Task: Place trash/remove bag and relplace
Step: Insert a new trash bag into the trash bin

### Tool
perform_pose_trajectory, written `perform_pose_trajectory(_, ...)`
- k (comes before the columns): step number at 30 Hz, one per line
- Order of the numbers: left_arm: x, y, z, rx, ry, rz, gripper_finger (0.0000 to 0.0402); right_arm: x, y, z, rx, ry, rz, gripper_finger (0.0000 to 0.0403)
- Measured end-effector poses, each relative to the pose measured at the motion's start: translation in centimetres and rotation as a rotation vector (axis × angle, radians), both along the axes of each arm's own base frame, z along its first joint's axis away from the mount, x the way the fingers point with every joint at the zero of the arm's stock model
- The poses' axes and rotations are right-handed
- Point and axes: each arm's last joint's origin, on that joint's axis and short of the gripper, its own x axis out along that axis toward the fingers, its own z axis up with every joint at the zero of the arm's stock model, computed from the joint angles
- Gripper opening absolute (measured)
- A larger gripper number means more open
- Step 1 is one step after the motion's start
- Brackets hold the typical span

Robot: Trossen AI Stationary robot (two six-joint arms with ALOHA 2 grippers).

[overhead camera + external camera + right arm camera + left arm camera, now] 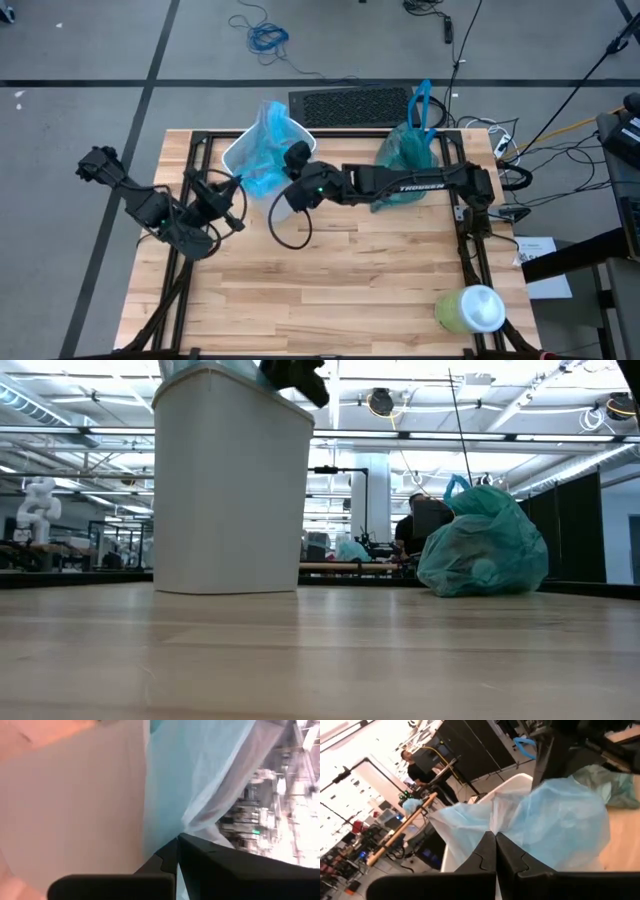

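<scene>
Only legible text — "TROSSEN" in white on the right arm [420, 186] (high view); nothing else readable.

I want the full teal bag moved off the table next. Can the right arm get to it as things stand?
Probably yes, but not right away. The teal bag sits partly under the right arm's forearm, but the right gripper is shut at the bin on the blue bag and must let go first.
</scene>
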Motion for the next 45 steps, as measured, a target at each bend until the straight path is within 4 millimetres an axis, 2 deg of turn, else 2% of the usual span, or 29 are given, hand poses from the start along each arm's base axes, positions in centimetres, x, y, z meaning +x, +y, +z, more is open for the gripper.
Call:
perform_pose_trajectory(6,-0.3,-0.1,-1.2,-0.036,-0.035,0.009,0.0,-0.6,1.1,-1.3,-0.067,-0.064,-0.01,0.0)
perform_pose_trajectory(12,-0.3,0.0,-1.2,-0.022,-0.061,0.03,0.0,-1.9,3.0,0.2,-0.059,-0.146,0.002,0.0)
perform_pose_trajectory(19,-0.1,-0.2,-1.2,-0.019,-0.081,0.04,0.0,-2.0,5.0,-0.1,-0.036,-0.145,0.039,0.0)
perform_pose_trajectory(28,0.5,-1.7,-1.0,0.047,-0.086,0.021,0.0,-2.3,5.1,-3.5,0.031,-0.103,-0.021,0.0)
perform_pose_trajectory(31,0.6,-2.3,-1.1,0.05,-0.083,-0.002,0.0,-2.3,5.0,-3.7,0.073,-0.147,-0.081,0.0)
perform_pose_trajectory(34,0.5,-2.6,-1.0,0.041,-0.093,-0.015,0.0,-2.4,5.2,-2.8,0.058,-0.227,-0.18,0.0009)
perform_pose_trajectory(37,0.5,-2.7,-1.0,0.037,-0.098,-0.022,0.0,-2.5,5.4,-0.8,0.062,-0.308,-0.255,0.0031)
perform_pose_trajectory(45,0.6,-2.8,-0.9,0.013,-0.114,-0.027,0.0,-3.5,4.1,5.8,0.29,-0.547,-0.384,0.0132)
